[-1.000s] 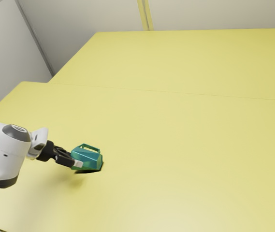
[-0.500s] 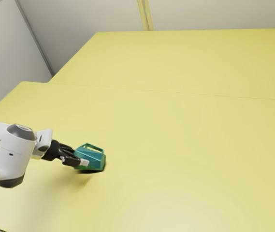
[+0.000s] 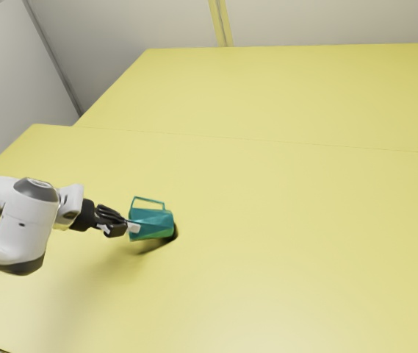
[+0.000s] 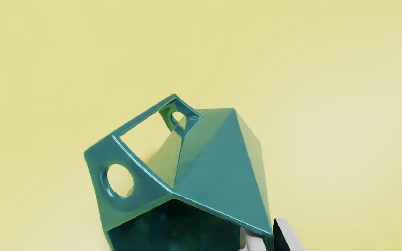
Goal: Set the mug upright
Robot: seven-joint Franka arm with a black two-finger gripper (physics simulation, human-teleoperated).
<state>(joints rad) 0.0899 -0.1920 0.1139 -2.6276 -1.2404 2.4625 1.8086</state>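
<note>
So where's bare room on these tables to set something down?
Between the mug and the exterior view's right edge, the near table is bare; so is the far table, before the wall. Crowded: around the claw gripping the mug, and by the arm.

No lettering, label, number or sign can be read anywhere

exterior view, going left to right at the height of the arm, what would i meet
White and dark-grey jointed robot arm → black two-finger pincer → teal faceted mug with an angular handle
</note>
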